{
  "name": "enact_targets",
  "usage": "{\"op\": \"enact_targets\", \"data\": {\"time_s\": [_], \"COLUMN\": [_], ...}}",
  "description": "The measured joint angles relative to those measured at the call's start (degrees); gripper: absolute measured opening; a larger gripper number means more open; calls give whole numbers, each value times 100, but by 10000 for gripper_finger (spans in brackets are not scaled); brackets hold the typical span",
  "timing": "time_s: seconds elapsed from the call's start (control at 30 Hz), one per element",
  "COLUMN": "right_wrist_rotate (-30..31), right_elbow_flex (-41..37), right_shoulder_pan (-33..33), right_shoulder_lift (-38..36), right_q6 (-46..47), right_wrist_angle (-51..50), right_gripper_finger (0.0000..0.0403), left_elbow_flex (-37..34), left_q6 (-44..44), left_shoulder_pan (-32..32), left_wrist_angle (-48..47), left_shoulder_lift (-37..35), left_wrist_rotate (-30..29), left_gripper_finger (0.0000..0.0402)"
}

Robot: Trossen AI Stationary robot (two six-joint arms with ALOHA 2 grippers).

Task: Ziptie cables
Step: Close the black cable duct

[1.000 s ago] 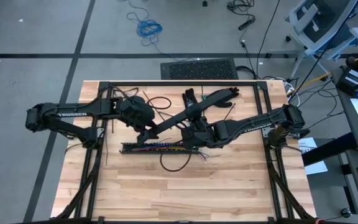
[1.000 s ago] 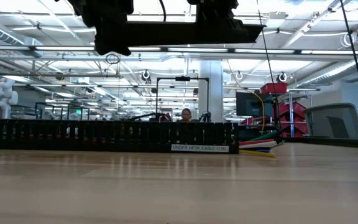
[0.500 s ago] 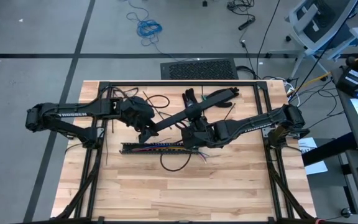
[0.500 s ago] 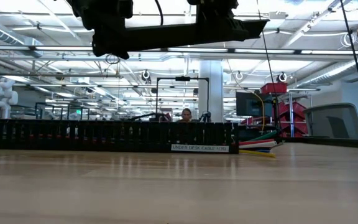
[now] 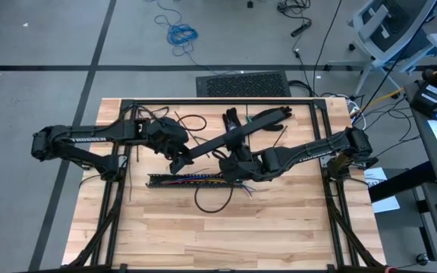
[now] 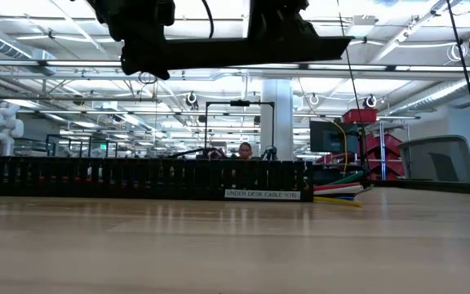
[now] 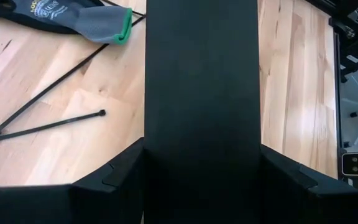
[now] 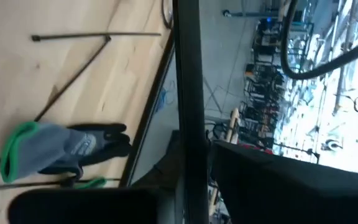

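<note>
I see both arms over the middle of the light wooden counter, and together they carry a long flat black plastic cover strip that hangs above the counter, as the low view shows. The left gripper has its jaws closed on one end of this strip; in the left wrist view the strip fills the space between the two dark fingers. The right gripper is near the middle of the strip and its wrist camera sees the strip from the edge, but I cannot tell if its jaws are closed on it. Under the strip lies the long black slotted rail flat on the counter, and the thin coloured cables run along inside it; at one end of the rail their white, green, red and yellow ends stick out on the wood. Two thin straight dark zipties lie loose on the counter beside a grey work glove with a green cuff, not touching the cables. A black cable loop of the right arm hangs in the air above the counter.
</note>
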Motion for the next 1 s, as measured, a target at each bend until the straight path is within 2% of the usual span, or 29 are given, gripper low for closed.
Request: {"op": "enact_targets", "data": {"time_s": [0.37, 0.53, 0.67, 0.8, 0.93, 1.0], "right_wrist_rotate": [-121, -514, -793, -821, -851, -1054], "right_elbow_flex": [0, 0, 0, 0, 2, 2], "right_shoulder_pan": [9, 51, 104, 168, 309, 380], "right_shoulder_lift": [-2, -2, -2, -2, -77, -223], "right_q6": [-120, -118, -81, 75, 332, 595], "right_wrist_angle": [310, 313, 313, 357, 556, 564], "right_gripper_finger": [143, 168, 181, 188, 190, 190], "left_elbow_flex": [2, 2, 2, 2, 2, 2], "left_q6": [12, 47, 52, 63, 440, 624], "left_shoulder_pan": [0, -2, -1, -4, -2, -4], "left_wrist_angle": [-145, -161, -255, -267, -293, -381], "left_shoulder_lift": [0, 0, 0, 0, 0, 0], "left_wrist_rotate": [-86, -162, -290, -430, -833, -1100], "left_gripper_finger": [228, 228, 228, 228, 229, 229]}}
